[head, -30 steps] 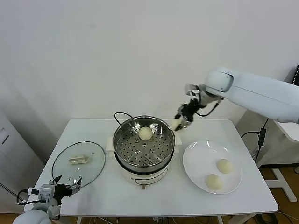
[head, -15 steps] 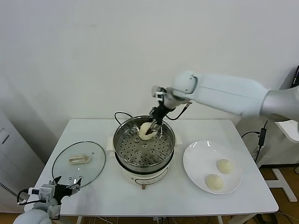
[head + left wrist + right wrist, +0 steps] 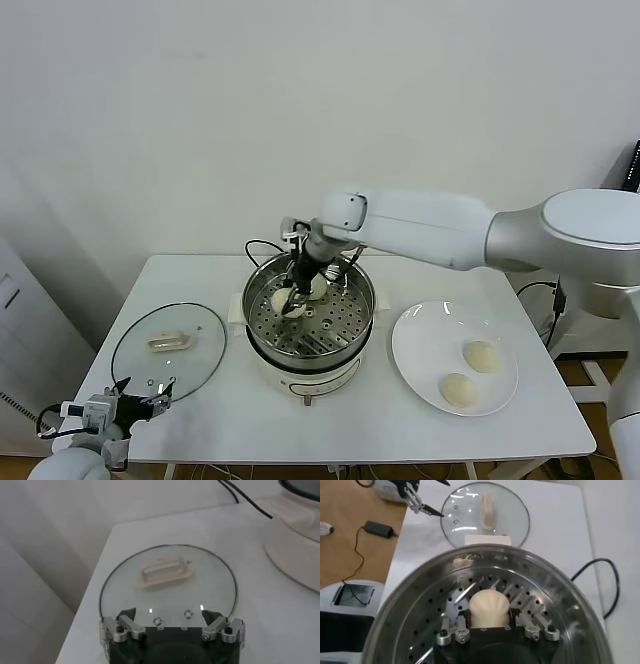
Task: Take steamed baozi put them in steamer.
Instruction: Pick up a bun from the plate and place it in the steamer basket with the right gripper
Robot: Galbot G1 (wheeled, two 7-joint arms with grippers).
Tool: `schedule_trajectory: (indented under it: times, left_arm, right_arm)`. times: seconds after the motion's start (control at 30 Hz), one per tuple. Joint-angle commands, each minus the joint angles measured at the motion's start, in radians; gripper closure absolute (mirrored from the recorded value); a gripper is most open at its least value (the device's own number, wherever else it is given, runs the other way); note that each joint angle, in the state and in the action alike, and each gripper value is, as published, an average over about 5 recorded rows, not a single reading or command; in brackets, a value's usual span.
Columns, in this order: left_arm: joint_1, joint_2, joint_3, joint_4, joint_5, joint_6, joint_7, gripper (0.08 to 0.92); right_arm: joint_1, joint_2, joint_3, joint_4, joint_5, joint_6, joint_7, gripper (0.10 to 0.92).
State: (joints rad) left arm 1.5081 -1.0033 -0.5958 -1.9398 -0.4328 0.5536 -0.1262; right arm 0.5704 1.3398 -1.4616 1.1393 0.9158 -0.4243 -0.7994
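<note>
The left gripper (image 3: 150, 398) idled, jaws wide, beside the round glass lid (image 3: 168, 345). In the shiny perforated steel steamer (image 3: 308, 300), the right gripper (image 3: 291, 300) held a second cream-white bun (image 3: 490, 609); another bun (image 3: 318, 286) already sat there. Two buns (image 3: 470, 372) waited on the flat white plate (image 3: 420, 345). Only the right wrist view showed the grip clearly.

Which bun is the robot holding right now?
The baozi at the steamer's left side, pinched in the right gripper. Another sits loose beside it; two wait on the plate.
</note>
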Motion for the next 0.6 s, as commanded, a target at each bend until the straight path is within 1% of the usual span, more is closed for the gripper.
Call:
schedule_trajectory:
  times: [0.03, 0.2, 0.37, 0.47, 0.6]
  left_arm:
    - [0.001, 0.000, 0.000, -0.001, -0.001, -0.002, 0.000, 0.177]
    - [0.001, -0.001, 0.000, 0.003, -0.004, -0.008, 0.001, 0.177]
    - [0.005, 0.000, -0.002, 0.002, -0.005, -0.009, 0.001, 0.177]
    - [0.008, -0.001, -0.002, 0.000, -0.005, -0.010, 0.001, 0.177]
    - [0.010, -0.004, -0.003, -0.006, -0.005, -0.010, 0.002, 0.177]
  right_arm:
    - [-0.056, 0.051, 0.002, -0.045, -0.026, -0.009, 0.052, 0.521]
    - [-0.039, 0.034, 0.010, -0.043, -0.023, -0.017, 0.035, 0.385]
    - [0.075, -0.057, -0.006, 0.005, -0.013, 0.003, -0.100, 0.248]
    - [0.185, -0.151, -0.042, 0.040, -0.027, 0.041, -0.192, 0.210]
    - [0.307, -0.305, -0.111, 0.110, -0.057, 0.090, -0.292, 0.203]
